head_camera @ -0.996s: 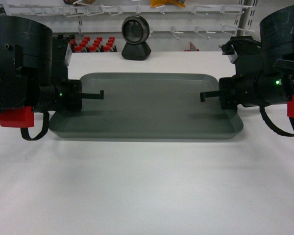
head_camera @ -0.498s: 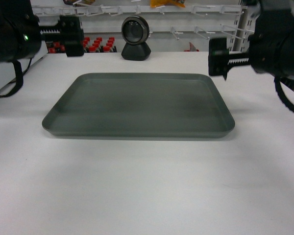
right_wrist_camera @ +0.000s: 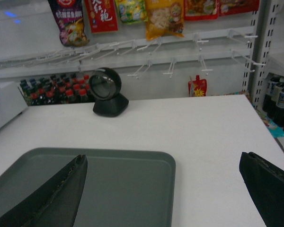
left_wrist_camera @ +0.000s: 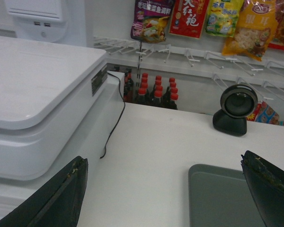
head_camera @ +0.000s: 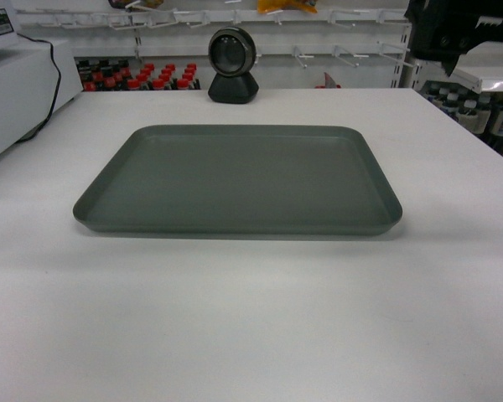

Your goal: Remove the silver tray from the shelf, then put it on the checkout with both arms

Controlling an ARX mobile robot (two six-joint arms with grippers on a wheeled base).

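**Tray down on the checkout, both grippers clear**

The tray (head_camera: 237, 180) lay flat on the checkout (head_camera: 251, 318), its long axis running left to right across my front, the scanner (head_camera: 232, 64) standing behind its far rim. My left gripper (left_wrist_camera: 165, 194) was spread wide and held nothing, with the tray's far-left corner below and to its right. My right gripper (right_wrist_camera: 163, 189) was likewise apart and empty, the tray below and to its left. Neither touched it. I judged the placing done, with only pulling away left.
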